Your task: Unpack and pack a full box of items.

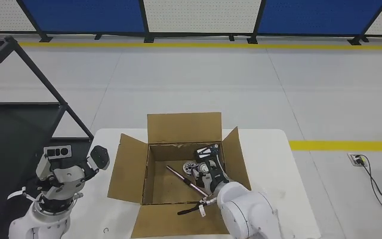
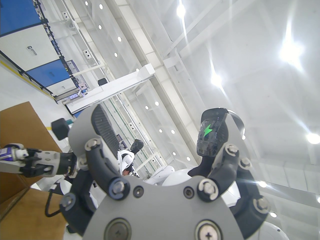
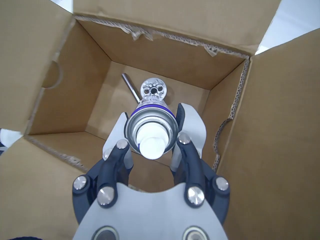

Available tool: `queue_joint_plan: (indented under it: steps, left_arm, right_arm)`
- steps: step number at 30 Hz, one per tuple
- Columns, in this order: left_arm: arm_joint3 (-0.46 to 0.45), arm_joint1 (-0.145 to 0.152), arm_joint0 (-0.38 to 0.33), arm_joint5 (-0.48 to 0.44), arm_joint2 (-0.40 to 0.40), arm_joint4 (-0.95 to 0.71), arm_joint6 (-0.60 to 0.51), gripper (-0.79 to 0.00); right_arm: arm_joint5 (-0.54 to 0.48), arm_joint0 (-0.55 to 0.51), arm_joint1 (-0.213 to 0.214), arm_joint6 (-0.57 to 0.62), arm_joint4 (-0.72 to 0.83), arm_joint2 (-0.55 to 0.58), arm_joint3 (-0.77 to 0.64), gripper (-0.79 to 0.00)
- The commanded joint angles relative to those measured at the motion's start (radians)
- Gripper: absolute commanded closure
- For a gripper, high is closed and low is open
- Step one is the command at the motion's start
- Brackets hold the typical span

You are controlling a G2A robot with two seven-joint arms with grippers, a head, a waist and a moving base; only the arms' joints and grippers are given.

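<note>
An open cardboard box [image 1: 156,127] stands on the white table [image 1: 271,149], all its flaps folded out. My right gripper [image 3: 152,116] hangs over the inside of the box [image 3: 175,58], shut on a spray can [image 3: 151,128] with a white cap, a silver top and a purple band. In the top view this gripper [image 1: 206,174] is in the box's right half. On the box floor lie a metal rod [image 3: 130,86] and a round silver part [image 3: 153,89]. My left gripper [image 2: 160,126] is open, holds nothing and points up at the ceiling, left of the box [image 1: 97,156].
A black cable with a tag hangs from my right arm over the box's near flap. A dark metal frame [image 1: 36,77] stands beyond the table's left end. Yellow floor lines and blue partition panels [image 1: 83,15] run behind.
</note>
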Motion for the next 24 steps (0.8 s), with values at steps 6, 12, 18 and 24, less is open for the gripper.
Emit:
queue_joint_plan:
  steps: [6, 12, 18, 24]
  left_arm:
    - [0.0, 0.0, 0.0, 0.0, 0.0, 0.0, 0.0, -0.785]
    - [0.0, 0.0, 0.0, 0.0, 0.0, 0.0, 0.0, -0.785]
    - [-0.025, 0.003, 0.042, 0.068, 0.01, 0.04, -0.008, -0.785]
    - [-0.01, 0.003, 0.019, 0.098, 0.039, 0.041, -0.019, -0.785]
  right_arm:
    - [-0.002, -0.038, 0.003, -0.031, -0.006, 0.015, -0.049, 0.0]
    - [-0.002, -0.038, 0.003, -0.031, -0.006, 0.015, -0.049, 0.0]
    - [-0.059, -0.115, 0.01, -0.137, -0.031, 0.039, -0.168, 0.0]
    - [-0.084, -0.305, 0.031, -0.276, -0.062, 0.165, -0.421, 0.0]
